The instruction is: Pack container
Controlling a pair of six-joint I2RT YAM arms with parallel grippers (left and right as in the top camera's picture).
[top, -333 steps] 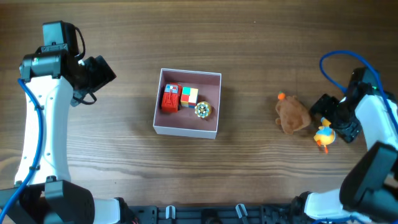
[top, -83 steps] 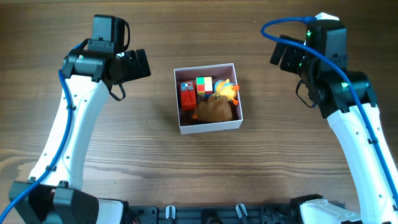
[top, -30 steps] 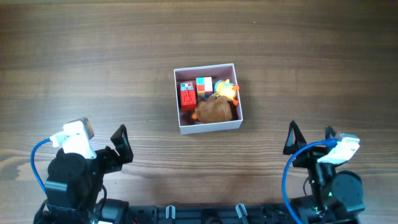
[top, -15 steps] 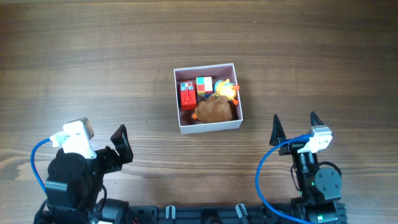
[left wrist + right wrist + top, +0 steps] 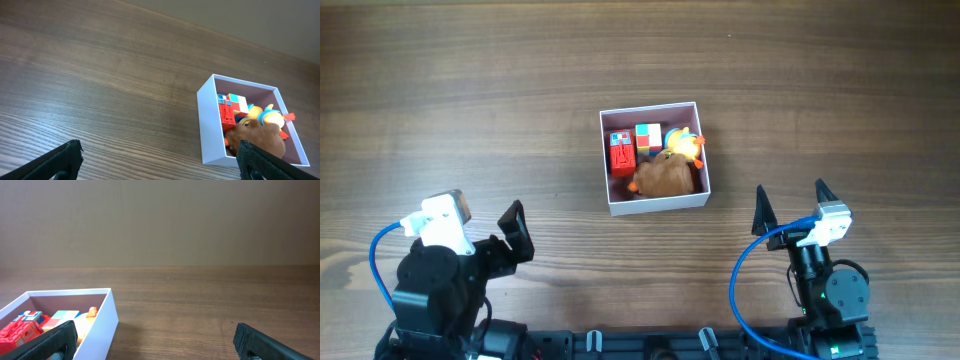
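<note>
Left gripper [image 5: 160, 152] and right gripper [image 5: 790, 195] both spread wide, empty, well short of the container [image 5: 655, 205]. Inside container: brown plush [image 5: 665, 178] nearest, then red toy truck [image 5: 621, 155], yellow duck [image 5: 685, 145], colour-block cube [image 5: 648, 138].

Box packed mid-worktop, both arms low at the near edge.
The container [image 5: 660, 205] sits on the wooden worktop [image 5: 470, 100], holding a red toy [image 5: 622, 154], a coloured cube [image 5: 648, 137], a yellow duck [image 5: 685, 146] and a brown plush [image 5: 665, 178], all crowded together. The left claw [image 5: 508, 235] and the right claw [image 5: 790, 200] are well apart from it. The right one's fingers are spread wide, tips toward the far edge.
</note>
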